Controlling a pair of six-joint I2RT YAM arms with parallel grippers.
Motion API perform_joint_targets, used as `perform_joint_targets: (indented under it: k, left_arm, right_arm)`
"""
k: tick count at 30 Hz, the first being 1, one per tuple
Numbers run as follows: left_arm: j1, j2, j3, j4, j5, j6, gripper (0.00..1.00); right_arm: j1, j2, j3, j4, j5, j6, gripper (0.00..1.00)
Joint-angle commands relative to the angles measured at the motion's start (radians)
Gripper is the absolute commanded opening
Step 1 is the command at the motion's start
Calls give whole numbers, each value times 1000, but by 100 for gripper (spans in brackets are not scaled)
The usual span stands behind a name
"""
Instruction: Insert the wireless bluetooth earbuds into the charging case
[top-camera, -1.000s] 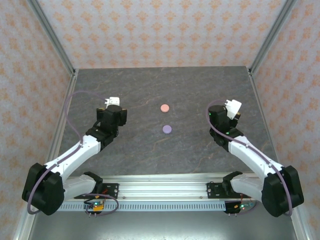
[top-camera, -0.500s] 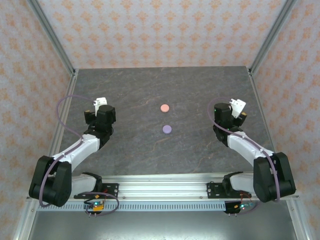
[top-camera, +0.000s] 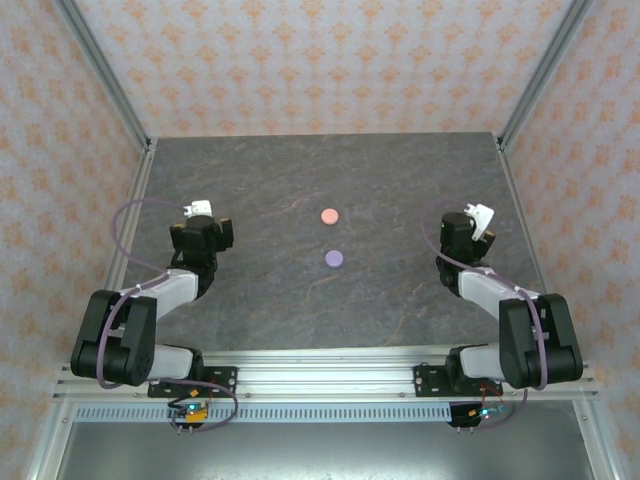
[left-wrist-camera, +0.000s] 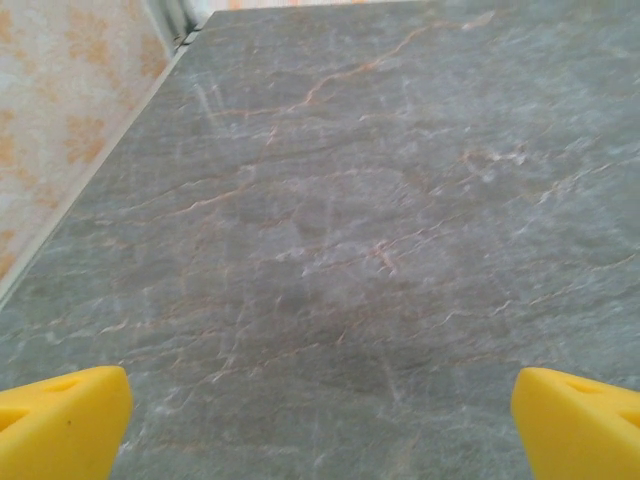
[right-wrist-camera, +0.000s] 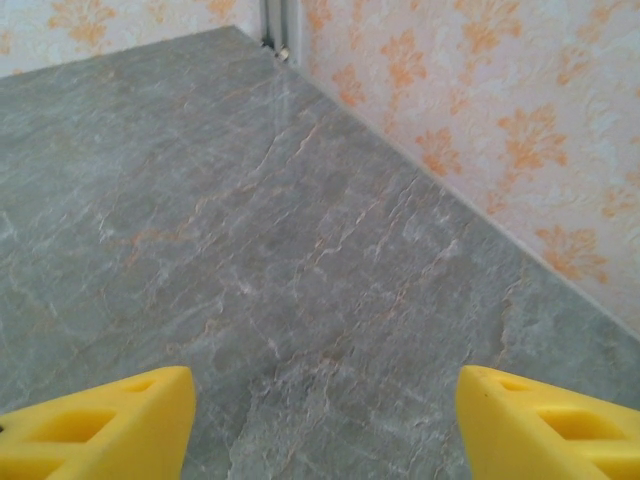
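Note:
Two small round discs lie mid-table: a salmon-pink disc (top-camera: 329, 215) and, just nearer, a lavender disc (top-camera: 334, 258). Both look closed. The tiny stemmed earbuds are out of view. My left gripper (top-camera: 202, 216) is pulled back at the table's left side, well left of the discs. Its yellow fingertips (left-wrist-camera: 62, 420) stand wide apart over bare stone, so the left gripper (left-wrist-camera: 320, 425) is open and empty. My right gripper (top-camera: 478, 220) sits far right of the discs. It is open too (right-wrist-camera: 325, 425), with its yellow fingertips (right-wrist-camera: 100, 425) apart and nothing between them.
The grey marbled tabletop (top-camera: 270, 180) is enclosed by patterned walls with metal corner posts (top-camera: 105, 75). The left wall edge (left-wrist-camera: 90, 190) runs close to the left gripper. The right wall (right-wrist-camera: 480, 130) runs close beside the right gripper.
Both arms have folded back and outward. The left gripper moved left toward the wall, the right gripper moved right. The discs have not moved.

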Motion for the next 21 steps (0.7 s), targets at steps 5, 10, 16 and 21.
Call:
perform_joint_targets:
  k: [5, 10, 16, 21]
  left_arm:
    - [43, 19, -82, 254, 150, 6, 97]
    - [43, 45, -100, 312, 175, 16, 97]
    - [43, 63, -120, 362, 180, 19, 98]
    - [44, 130, -110, 392, 186, 21, 98]
  right_arm:
    - [-60, 8, -46, 185, -205, -31, 70]
    - [-60, 28, -104, 323, -246, -69, 71]
    - [-60, 85, -105, 372, -265, -79, 72]
    - [-60, 152, -106, 431, -287, -86, 73]
